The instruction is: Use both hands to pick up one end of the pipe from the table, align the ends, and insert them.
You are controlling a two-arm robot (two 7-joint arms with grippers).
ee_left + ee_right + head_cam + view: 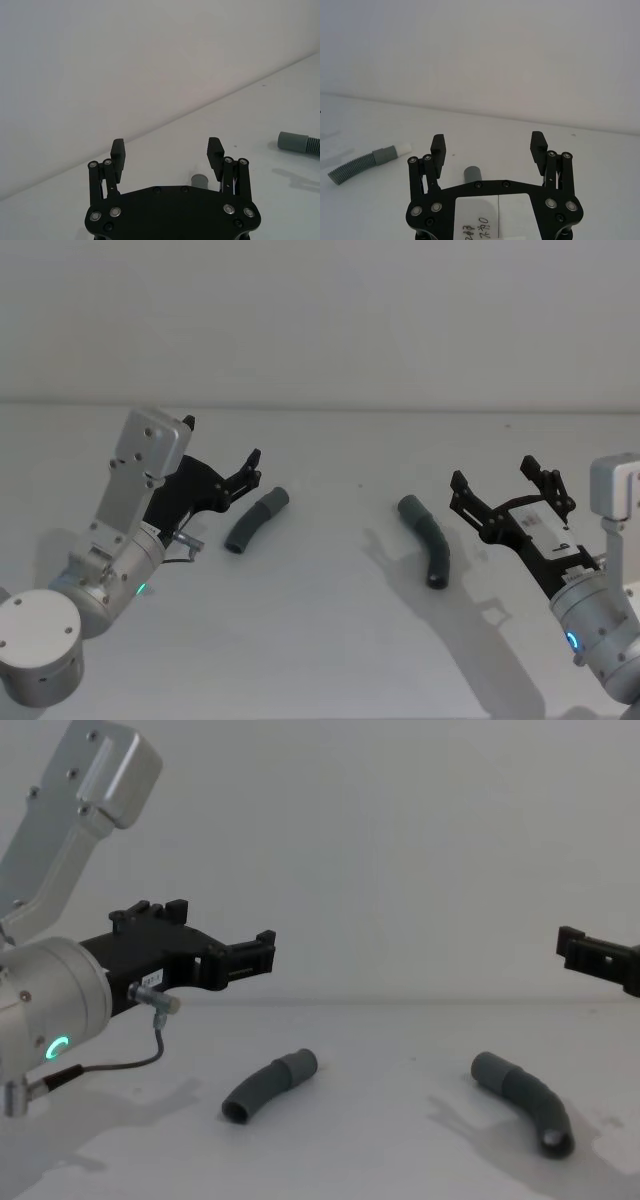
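1. The left gripper (167,149) hangs above the table (330,650), just beside the left pipe piece (255,520). Its jaws are spread wide and hold nothing.
2. The left pipe piece lies flat on the table, left of centre, with its whitish tip (402,148) at the end nearer the middle.
3. The right pipe piece (428,538) lies flat to the right of centre, well apart from the other.
4. The right gripper (488,142) hovers just beside that piece, its jaws equally wide and empty.
5. To do the pickup well, each gripper should probably come down over its own piece and straddle the tube crosswise. It should grip back from the joining end so that end stays free, and close firmly, since a round tube may roll or twist.
6. Count: two grippers, two pipe pieces, one table.
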